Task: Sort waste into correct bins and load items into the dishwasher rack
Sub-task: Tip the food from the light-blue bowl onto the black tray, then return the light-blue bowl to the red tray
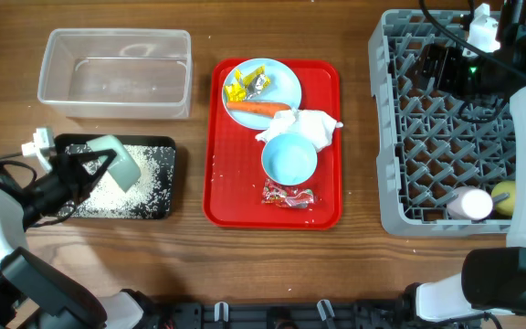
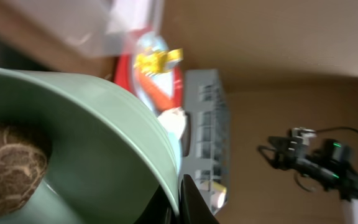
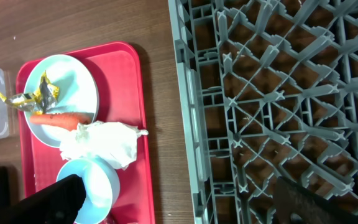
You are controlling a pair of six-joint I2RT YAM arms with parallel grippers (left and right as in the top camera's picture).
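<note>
My left gripper (image 1: 91, 167) is shut on the rim of a teal bowl (image 1: 120, 163), held tilted over the black tray (image 1: 153, 206), which holds white rice (image 1: 149, 174). In the left wrist view the bowl (image 2: 98, 137) still holds a brown lump (image 2: 8, 168). The light-blue plate (image 1: 281, 80) carries yellow and silver wrappers (image 1: 247, 84) and a carrot (image 1: 257, 108). A napkin (image 1: 307, 123), a pale blue bowl (image 1: 289, 157) and a red wrapper (image 1: 288, 195) lie on the red tray. My right gripper (image 1: 446, 66) hangs open over the grey rack (image 1: 446, 137).
The clear tub (image 1: 117, 73) stands behind the black tray. The flat red tray (image 1: 327, 206) lies mid-table. A pink cup (image 1: 468, 203) and a yellow ball (image 1: 505, 196) sit in the rack's near right corner. The right wrist view shows the rack's edge (image 3: 191, 112) beside the red tray (image 3: 135, 93).
</note>
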